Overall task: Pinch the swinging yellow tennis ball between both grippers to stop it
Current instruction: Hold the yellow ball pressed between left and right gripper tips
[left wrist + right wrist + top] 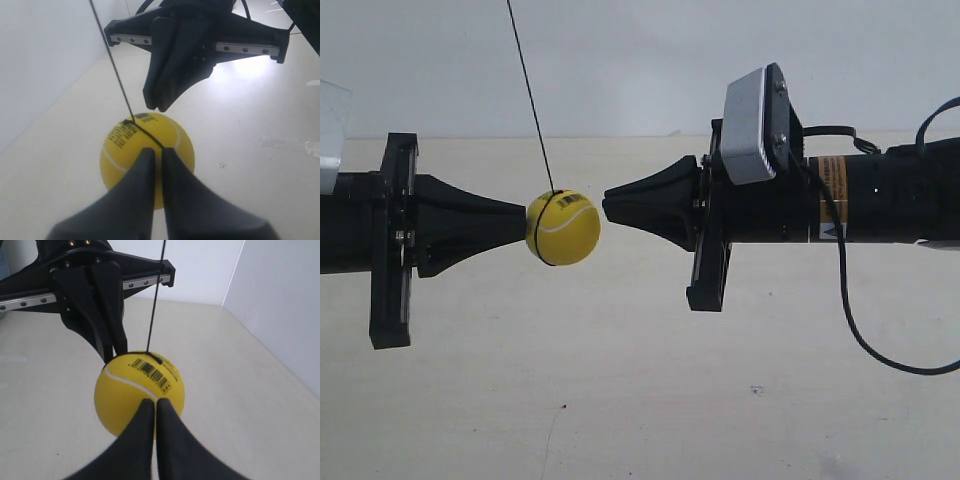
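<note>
The yellow tennis ball (563,228) hangs on a thin dark string (530,100) between two black tapered grippers that point at each other. My left gripper (523,222), on the arm at the exterior view's left, is shut and its tip touches the ball's side. My right gripper (607,207) is also shut, with its tip a sliver away from the ball's other side. In the left wrist view the ball (125,145) sits just past my left gripper (155,150), with the right gripper (159,106) beyond. In the right wrist view the ball (130,400) lies beyond my right gripper (156,401).
A pale tabletop (640,400) lies below and a white wall (640,60) stands behind. A grey-white camera box (752,125) sits on the right arm, and a black cable (850,310) loops down from it.
</note>
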